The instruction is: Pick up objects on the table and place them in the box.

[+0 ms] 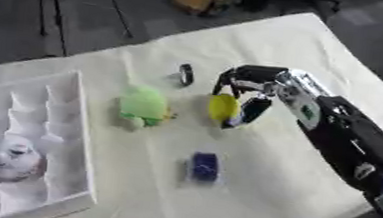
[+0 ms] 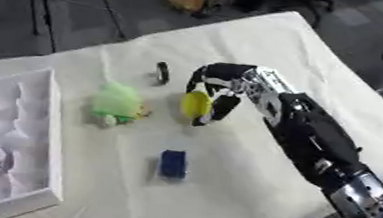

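Blue block (image 1: 204, 166) lower centre on tabletop (image 1: 306, 51); right hand (image 1: 251, 89) fingers (image 1: 254, 112) curled round yellow object (image 1: 223, 107), frame centre

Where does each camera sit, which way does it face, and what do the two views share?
Left eye view: in the robot's head, looking down at the table; right hand curled round a yellow object.
Right eye view: beside it in the head, same downward look; right arm shows further.
Shared: white box, green toy, blue object, small dark object.
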You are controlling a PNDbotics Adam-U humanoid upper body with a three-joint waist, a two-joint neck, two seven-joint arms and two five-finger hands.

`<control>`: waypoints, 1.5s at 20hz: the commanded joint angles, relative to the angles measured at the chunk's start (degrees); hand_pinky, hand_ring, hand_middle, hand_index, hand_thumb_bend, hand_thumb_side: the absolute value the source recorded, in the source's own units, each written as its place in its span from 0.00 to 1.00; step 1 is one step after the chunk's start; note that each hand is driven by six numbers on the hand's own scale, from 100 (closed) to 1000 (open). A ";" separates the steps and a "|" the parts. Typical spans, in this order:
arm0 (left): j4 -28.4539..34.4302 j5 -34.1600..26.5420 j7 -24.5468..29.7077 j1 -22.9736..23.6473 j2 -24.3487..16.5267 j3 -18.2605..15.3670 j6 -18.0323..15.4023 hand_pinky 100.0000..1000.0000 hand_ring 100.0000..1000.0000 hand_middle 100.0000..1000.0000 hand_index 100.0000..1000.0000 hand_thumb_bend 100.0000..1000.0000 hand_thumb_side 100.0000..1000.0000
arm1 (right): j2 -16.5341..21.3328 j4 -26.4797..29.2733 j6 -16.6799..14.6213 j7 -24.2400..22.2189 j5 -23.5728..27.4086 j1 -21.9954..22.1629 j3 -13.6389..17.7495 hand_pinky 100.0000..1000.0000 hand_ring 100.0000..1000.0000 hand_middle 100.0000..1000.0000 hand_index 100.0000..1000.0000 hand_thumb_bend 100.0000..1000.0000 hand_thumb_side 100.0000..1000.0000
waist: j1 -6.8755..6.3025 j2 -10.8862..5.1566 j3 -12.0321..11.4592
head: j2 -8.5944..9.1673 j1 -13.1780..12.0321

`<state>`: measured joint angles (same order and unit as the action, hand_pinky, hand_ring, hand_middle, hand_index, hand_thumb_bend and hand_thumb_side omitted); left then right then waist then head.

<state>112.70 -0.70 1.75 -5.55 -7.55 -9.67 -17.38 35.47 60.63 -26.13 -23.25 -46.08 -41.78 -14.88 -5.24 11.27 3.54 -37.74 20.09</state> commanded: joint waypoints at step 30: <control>0.96 -1.50 -1.19 -1.57 -1.70 0.71 0.22 0.98 0.79 0.80 0.71 0.37 0.92 | -2.18 12.29 10.03 19.24 14.98 -7.37 4.12 0.34 0.31 0.62 0.68 0.45 0.32 | 1.34 -2.66 -4.12 | 1.27 1.11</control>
<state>112.70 -1.77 0.93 -6.47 -7.99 -9.12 -17.12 33.09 72.98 -17.15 -5.25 -32.58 -47.70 -11.93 -5.13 10.67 -0.85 -37.18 20.98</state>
